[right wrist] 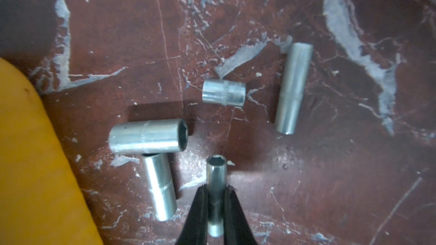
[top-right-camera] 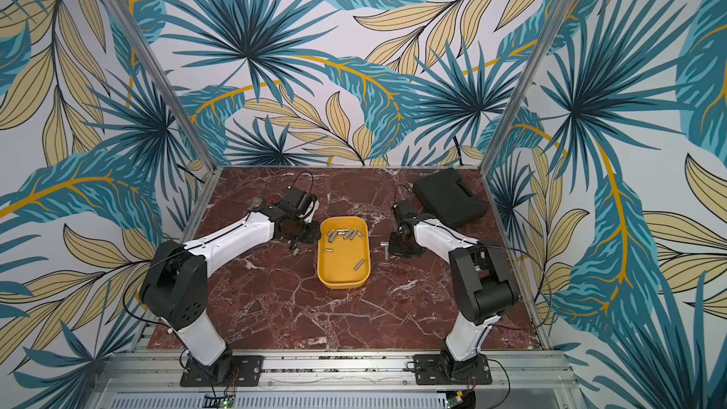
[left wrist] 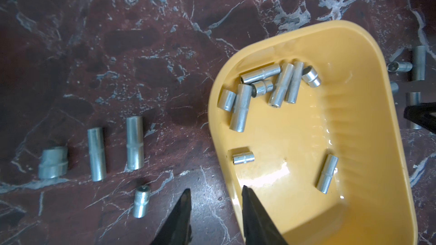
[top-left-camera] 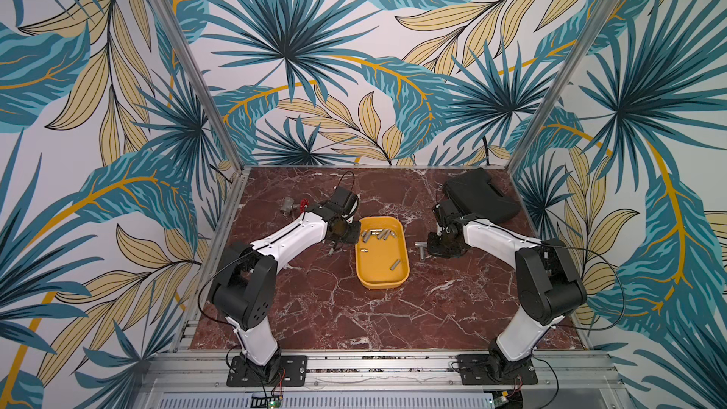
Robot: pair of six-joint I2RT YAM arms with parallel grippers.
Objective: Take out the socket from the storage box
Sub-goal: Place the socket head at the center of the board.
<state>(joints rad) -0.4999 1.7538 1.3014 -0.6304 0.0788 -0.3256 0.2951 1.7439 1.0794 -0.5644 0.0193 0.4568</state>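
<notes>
Slim silver steel socket point(right wrist: 215, 185) is gripped lengthwise in the clenched right jaws over the red marble counter point(right wrist: 330, 185), outside the shallow yellow plastic storage box point(right wrist: 35, 161) and near four loose sockets point(right wrist: 148, 139) laid there. Several more sockets point(left wrist: 280, 86) are seen inside the box. The left jaws are parted and empty, with the box's rim between them.

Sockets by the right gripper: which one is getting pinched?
The thin socket held in the right gripper; the others lie loose on the table.
</notes>
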